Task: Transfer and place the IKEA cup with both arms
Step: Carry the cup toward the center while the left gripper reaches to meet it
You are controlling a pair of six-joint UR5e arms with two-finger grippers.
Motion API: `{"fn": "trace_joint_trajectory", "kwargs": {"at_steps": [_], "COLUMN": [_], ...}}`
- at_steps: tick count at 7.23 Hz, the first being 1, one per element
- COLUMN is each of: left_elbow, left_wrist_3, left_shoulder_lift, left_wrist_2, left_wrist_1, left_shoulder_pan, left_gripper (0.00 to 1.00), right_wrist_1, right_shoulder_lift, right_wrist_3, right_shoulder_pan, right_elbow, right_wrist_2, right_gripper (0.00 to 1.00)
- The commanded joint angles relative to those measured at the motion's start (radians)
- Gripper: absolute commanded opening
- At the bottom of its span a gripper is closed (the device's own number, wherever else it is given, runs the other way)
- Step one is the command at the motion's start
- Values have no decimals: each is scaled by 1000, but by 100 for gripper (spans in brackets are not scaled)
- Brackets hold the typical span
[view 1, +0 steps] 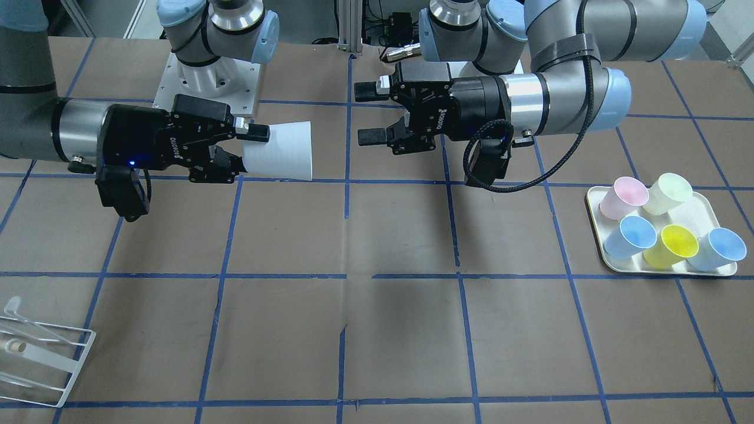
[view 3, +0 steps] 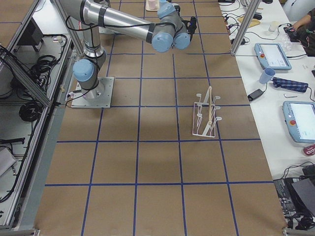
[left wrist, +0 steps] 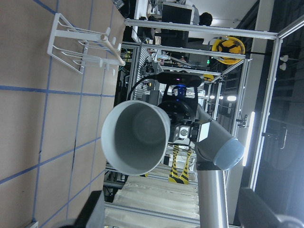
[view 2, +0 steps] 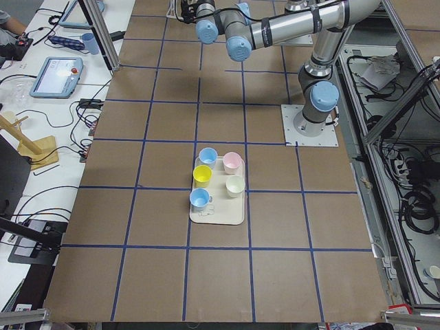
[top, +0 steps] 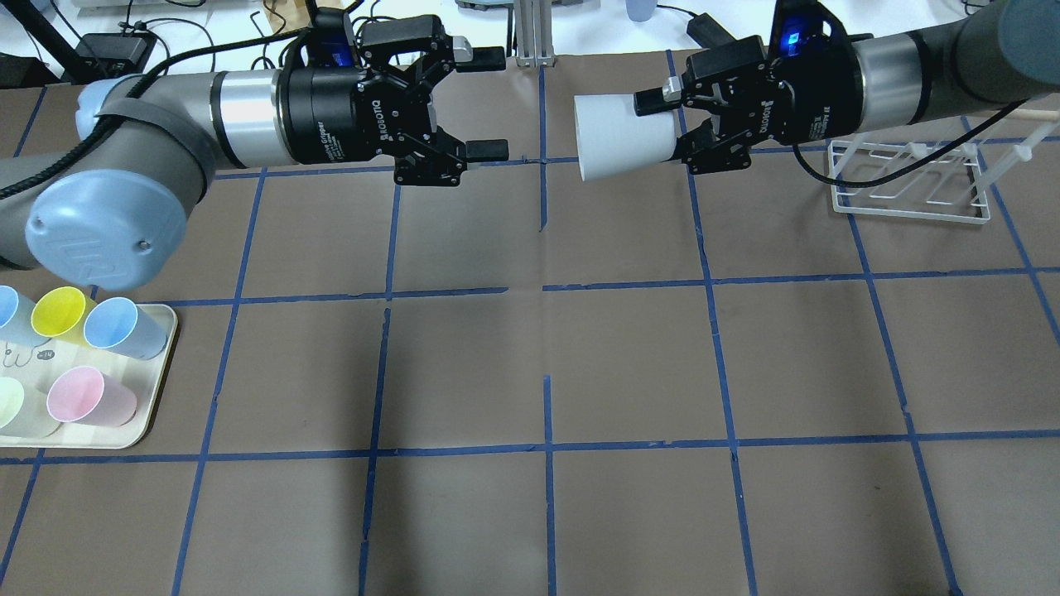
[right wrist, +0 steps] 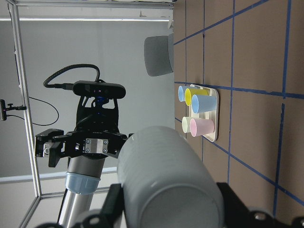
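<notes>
The IKEA cup (top: 621,136), a pale grey-white tumbler, is held on its side above the table, its mouth towards the left gripper. My right gripper (top: 669,128) is shut on the cup's base end; it also shows in the front view (view 1: 250,150) with the cup (view 1: 278,150). My left gripper (top: 487,104) is open and empty, level with the cup and a short gap from its rim; in the front view it (view 1: 366,113) is on the right. The left wrist view looks into the cup's mouth (left wrist: 136,137). The right wrist view shows the cup (right wrist: 164,183) in the jaws.
A cream tray (top: 161,372) with several coloured cups sits on the robot's left (view 1: 595,206). A white wire rack (top: 911,178) stands on the robot's right, beyond the right arm (view 1: 35,359). Blue tape lines grid the brown table.
</notes>
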Motion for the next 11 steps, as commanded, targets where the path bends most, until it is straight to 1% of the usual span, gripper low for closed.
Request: {"fn": "trace_joint_trajectory", "kwargs": {"at_steps": [1,2,4,5,6,7,9,10,11], "left_elbow": [-1,-1,-1,-2,-4,-4,-5,-5,-4], "left_wrist_3": [1,-3,-16,-19,-19,-21,-103,-105,-104], "left_shoulder_lift": [-58,-84,-103,-100,-95,-91,-71,-69,-69], "left_wrist_2": [-22,-22,-22,-17,-16,-20,-20,-19,-16], "left_wrist_1": [99,167,175,173,173,173,170,172,172], "left_shoulder_pan": [-36,-42,-88,-91,-92,-91,-83,-82,-80], "left_gripper": [100,100,100,93,76,70,69,69,50], "right_wrist_1": [15,18,16,18,18,18,15,16,15], "right_shoulder_lift": [-3,-3,0,-1,0,0,5,10,10], "right_wrist_3": [-1,-1,-1,0,2,2,6,6,6], "right_shoulder_pan": [30,39,79,79,79,78,67,58,56], "right_elbow": [9,9,9,9,7,7,-6,-7,-7], "right_wrist_2": [9,9,26,26,26,26,12,9,0], "right_gripper": [4,4,4,5,5,5,7,7,7]}}
